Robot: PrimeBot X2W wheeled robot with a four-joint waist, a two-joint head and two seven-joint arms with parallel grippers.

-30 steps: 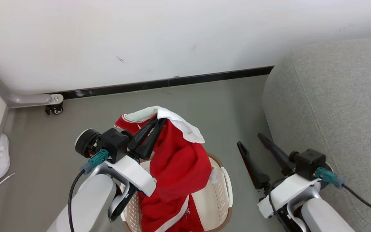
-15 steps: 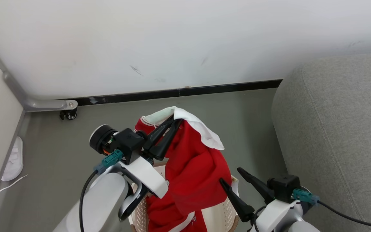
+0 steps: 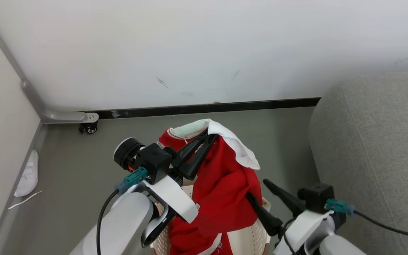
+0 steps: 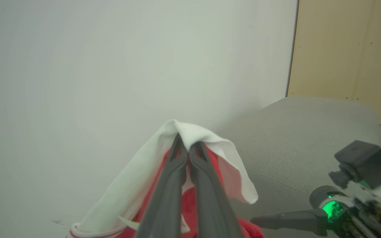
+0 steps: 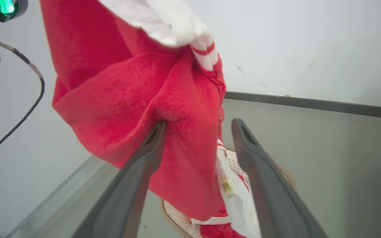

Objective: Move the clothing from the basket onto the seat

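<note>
1. Hanging from the left gripper (image 3: pixel 207 135), a red garment (image 3: pixel 221 184) with a white panel drapes down over the laundry basket (image 3: pixel 248 237). The two dark fingers are clenched tight on the white fabric at its topmost fold.
2. Most of the garment is in the air above the basket's brown rim. Its lower end reaches into the basket, where more red cloth with white stripe trim lies bunched.
3. The right gripper (image 3: pixel 257 188) is at the garment's right side with its fingers spread wide, grasping nothing. Seen from its own wrist, one fingertip presses into a fold of the red fabric and the other stands clear, with a strip of white cloth hanging lower down between them.
4. The basket stands on the grey floor (image 3: pixel 83 166) right in front of the robot, partly hidden by the cloth and both pale forearms.
5. The light grey sofa (image 3: pixel 377 141) stands to the right of the basket, near it but apart, its rounded edge just beyond the right gripper.
6. Behind everything is a white wall with a black baseboard (image 3: pixel 225 106).
7. A small caster (image 3: pixel 90 128) sits in the left corner, and a white slipper (image 3: pixel 27 173) lies by the left panel.
</note>
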